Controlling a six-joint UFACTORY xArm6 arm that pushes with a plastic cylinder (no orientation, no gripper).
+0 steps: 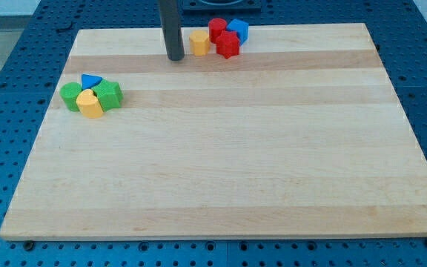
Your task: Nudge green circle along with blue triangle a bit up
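Note:
The green circle [70,96] lies near the board's left edge. The blue triangle [90,80] touches it at its upper right. A yellow block [90,104] and a green star-like block [110,93] press against them in one cluster. My tip [175,58] rests on the board near the view's top, well to the upper right of this cluster and apart from it. It stands just left of a yellow block [199,43] in a second cluster.
The second cluster at the view's top holds a red block [217,29], a blue block [238,30] and another red block [228,46]. The wooden board [228,170] lies on a blue perforated table [6,89].

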